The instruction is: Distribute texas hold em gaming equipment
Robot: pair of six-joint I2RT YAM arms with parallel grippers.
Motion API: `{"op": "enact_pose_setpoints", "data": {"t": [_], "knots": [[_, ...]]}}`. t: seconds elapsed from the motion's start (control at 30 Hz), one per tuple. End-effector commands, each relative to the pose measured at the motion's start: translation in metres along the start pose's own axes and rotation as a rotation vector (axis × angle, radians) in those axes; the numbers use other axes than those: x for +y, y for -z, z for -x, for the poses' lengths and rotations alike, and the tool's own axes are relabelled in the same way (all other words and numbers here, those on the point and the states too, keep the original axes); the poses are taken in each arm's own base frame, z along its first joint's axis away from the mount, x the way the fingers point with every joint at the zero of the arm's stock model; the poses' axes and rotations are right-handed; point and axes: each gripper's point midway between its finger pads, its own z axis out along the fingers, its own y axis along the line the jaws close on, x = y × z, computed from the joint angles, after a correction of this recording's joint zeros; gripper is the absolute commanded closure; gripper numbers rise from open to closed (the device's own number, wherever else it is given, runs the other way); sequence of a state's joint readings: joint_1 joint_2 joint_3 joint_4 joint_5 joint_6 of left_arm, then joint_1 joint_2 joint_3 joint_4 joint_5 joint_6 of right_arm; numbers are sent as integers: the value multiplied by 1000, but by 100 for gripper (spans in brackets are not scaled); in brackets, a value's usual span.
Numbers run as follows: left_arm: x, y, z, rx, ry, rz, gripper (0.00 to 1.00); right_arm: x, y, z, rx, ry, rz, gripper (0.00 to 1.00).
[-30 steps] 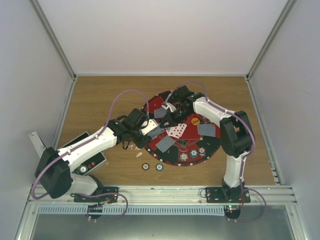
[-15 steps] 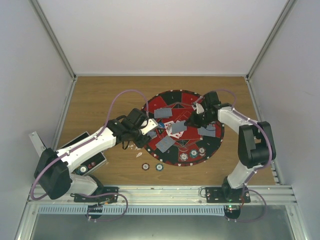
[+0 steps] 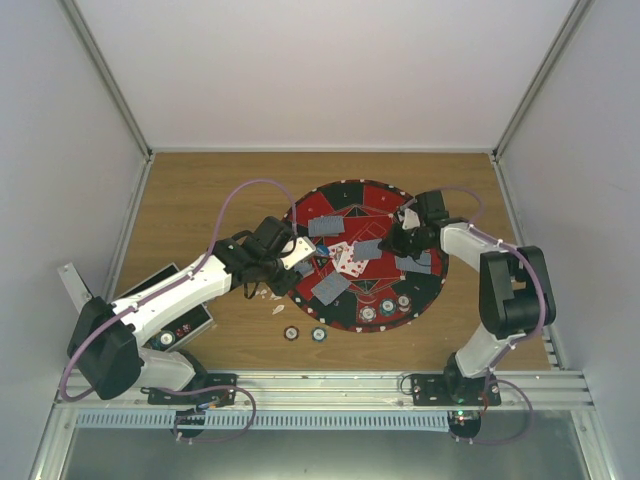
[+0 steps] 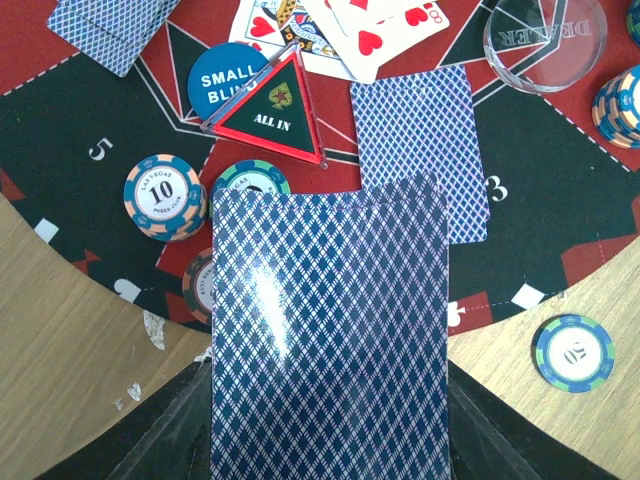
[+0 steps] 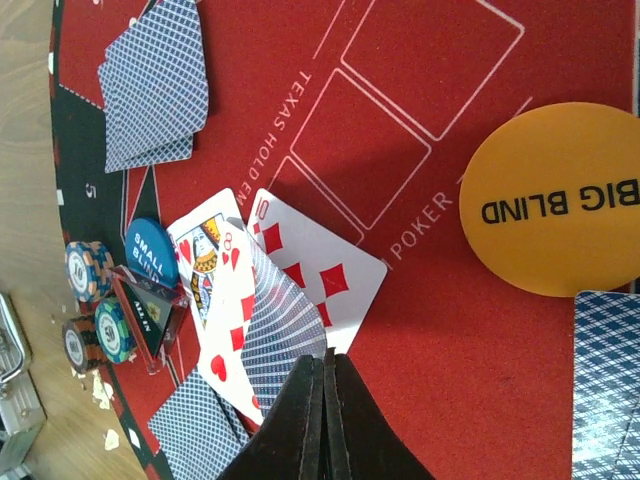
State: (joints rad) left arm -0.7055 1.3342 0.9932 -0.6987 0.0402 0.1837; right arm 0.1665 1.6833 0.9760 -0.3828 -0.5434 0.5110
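Note:
My left gripper (image 4: 330, 420) is shut on a deck of blue-backed cards (image 4: 330, 330) and holds it over the near-left edge of the round mat (image 3: 352, 196); it also shows in the top view (image 3: 300, 256). My right gripper (image 5: 325, 362) is shut on one blue-backed card (image 5: 278, 330), held bowed over face-up cards (image 5: 320, 265) at the mat's centre; it also shows in the top view (image 3: 387, 243). An orange Big Blind disc (image 5: 555, 200), a blue Small Blind disc (image 5: 152, 255) and chip stacks (image 5: 85, 270) lie on the mat.
A red All In triangle (image 4: 270, 110) and a clear Dealer button (image 4: 545, 40) lie on the mat. Face-down cards (image 3: 325, 225) lie at several seats. Two chips (image 3: 291, 333) lie on the wood near the mat. The black case (image 3: 185, 320) sits at the left.
My right gripper has drawn away from the left gripper's deck, moving right across the mat with one card pinched. The left arm has stayed put.

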Motion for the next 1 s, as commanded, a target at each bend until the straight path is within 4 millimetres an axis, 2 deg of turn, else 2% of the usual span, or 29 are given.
{"op": "enact_pose_setpoints", "data": {"t": [0.0, 0.23, 0.47, 0.6, 0.7, 0.77, 0.8, 0.9, 0.97], "knots": [[1, 7, 13, -62, -4, 15, 46, -14, -7, 2, -10, -33, -27, 99], [2, 7, 13, -62, 0, 17, 46, -33, -11, -9, 25, -87, -97, 96], [2, 7, 13, -60, -2, 17, 46, -39, -10, -10, 27, -98, -133, 83], [2, 7, 12, -60, -3, 17, 46, -41, -3, -7, 15, -90, -166, 70], [2, 7, 13, -62, -3, 17, 46, -41, 6, -2, -5, -64, -202, 67], [2, 7, 14, -65, -4, 18, 46, -32, 13, 7, -28, -19, -191, 59], [2, 8, 16, -69, -5, 18, 46, -22, 16, 11, -33, 8, -153, 53], [2, 9, 18, -79, -9, 16, 46, 19, 17, 17, 4, 113, 26, 38], [1, 10, 19, -85, -11, 13, 46, 49, 12, 13, 79, 164, 146, 37]]}}
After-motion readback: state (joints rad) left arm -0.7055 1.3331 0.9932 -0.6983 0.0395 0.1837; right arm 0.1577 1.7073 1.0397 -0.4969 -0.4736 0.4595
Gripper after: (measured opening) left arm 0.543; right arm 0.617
